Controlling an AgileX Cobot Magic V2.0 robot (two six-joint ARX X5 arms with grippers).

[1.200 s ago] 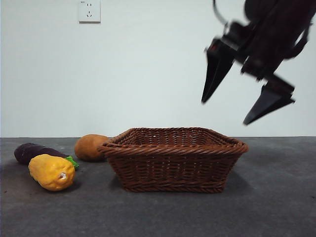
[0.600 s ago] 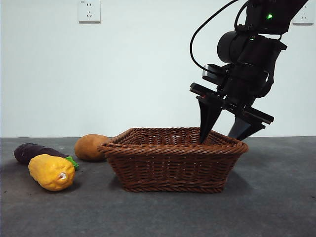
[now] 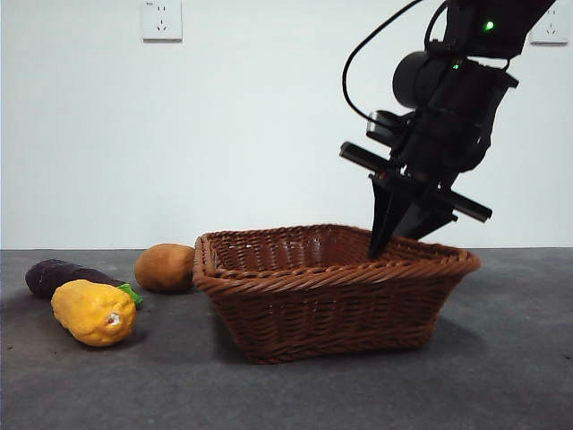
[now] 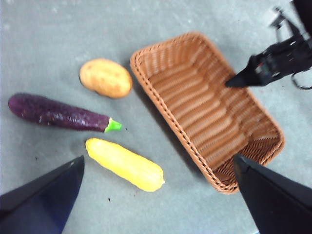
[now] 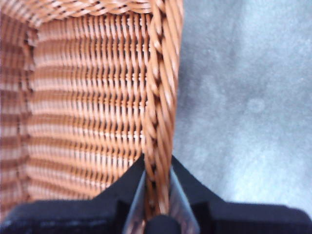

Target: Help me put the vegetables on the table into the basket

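None of the vegetables is in the basket (image 3: 331,305) yet, so I judge the task barely begun: all three still need picking up. From my front view the basket sits at the centre of the worktop (image 3: 501,376), its inside empty and its long sides askew. At its 9 o'clock lie the orange-brown potato (image 3: 165,266), the purple eggplant (image 3: 59,274) and the yellow corn (image 3: 93,312), close together on the worktop, the corn nearest me. My right gripper (image 5: 157,190) has its jaws closed narrowly on the basket's braided rim, one jaw inside the wall and one outside. My left gripper (image 4: 156,195) hangs high above the vegetables, jaws spread wide and holding nothing. The worktop is dark grey and mottled. Behind it stands a plain white wall with a socket (image 3: 162,20) at 11 o'clock.
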